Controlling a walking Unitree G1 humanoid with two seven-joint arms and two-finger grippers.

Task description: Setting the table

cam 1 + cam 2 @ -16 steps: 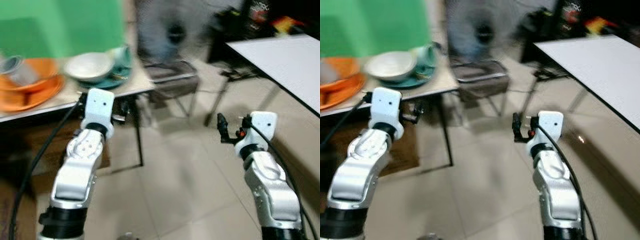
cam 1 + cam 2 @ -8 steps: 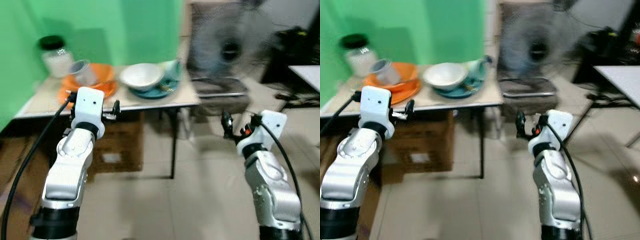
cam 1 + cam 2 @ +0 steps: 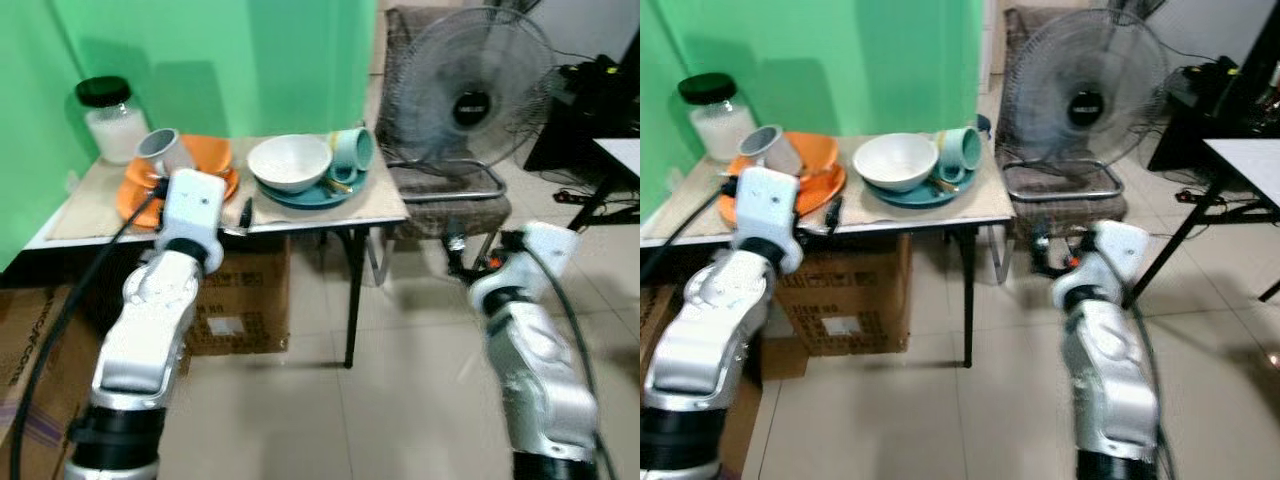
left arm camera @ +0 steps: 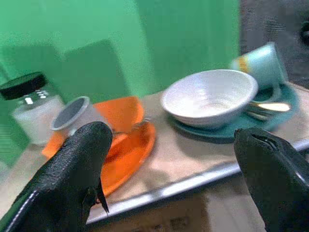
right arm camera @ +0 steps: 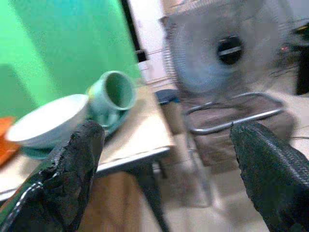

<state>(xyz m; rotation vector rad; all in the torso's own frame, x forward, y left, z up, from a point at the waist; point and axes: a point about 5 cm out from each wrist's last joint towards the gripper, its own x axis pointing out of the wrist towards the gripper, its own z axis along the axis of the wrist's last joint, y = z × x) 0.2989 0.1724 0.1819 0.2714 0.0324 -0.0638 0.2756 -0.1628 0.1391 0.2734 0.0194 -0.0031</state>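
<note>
Crockery crowds the small beige worktop [image 3: 300, 212] that we face, set against a bright green backdrop [image 3: 250, 60]. On its near right part we see a teal ceramic plate [image 3: 305, 192] carrying a white ceramic bowl [image 3: 289, 162], a teal ceramic mug [image 3: 352, 151] lying on its side with its mouth toward us, and a metal spoon [image 4: 268, 107] resting on the plate beside the bowl. To the left lies an orange plastic plate [image 3: 825, 185] with an orange bowl [image 4: 118, 112] on it, and a grey cup [image 3: 771, 148] tipped on its side in that stack. At the far left corner stands a glass jar with a black lid [image 3: 108, 120], filled with something white. We hold our left end effector [image 4: 178, 179] just in front of the worktop's near edge, level with the orange plate, its two black fingers [image 4: 72, 179] spread wide with nothing between them. Our right end effector [image 5: 164, 179] hangs in the air to the right of the worktop, well apart from it, fingers likewise wide and empty, aimed toward the mug and the grey standing fan [image 3: 465, 95] behind. The fan stands on a brown upholstered chair with a metal frame [image 3: 445, 190]. A cardboard box [image 3: 235, 310] sits under the worktop on the tiled floor [image 3: 400, 400], and a white table [image 3: 1250, 160] edges in at the right.
</note>
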